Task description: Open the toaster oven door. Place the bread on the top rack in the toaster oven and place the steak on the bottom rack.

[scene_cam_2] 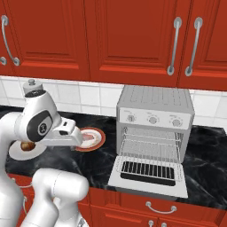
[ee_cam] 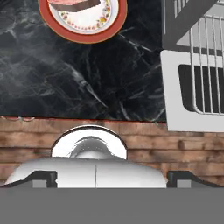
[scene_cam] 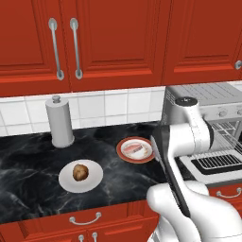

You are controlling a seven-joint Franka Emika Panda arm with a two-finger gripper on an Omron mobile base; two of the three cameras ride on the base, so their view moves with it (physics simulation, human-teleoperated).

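On counter, toaster oven door already down; jaws spread, empty. Next I go grab bread for top rack.

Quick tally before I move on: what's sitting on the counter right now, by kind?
Plates: 2 – white plate, red-rimmed plate
Food items: 2 – bread, steak
Toaster oven: 1, door down
Paper towel holder: 1
Total: 6

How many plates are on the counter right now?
2. A white plate holding the bread sits near the front edge; a red-rimmed plate holding the steak sits nearer the toaster oven.
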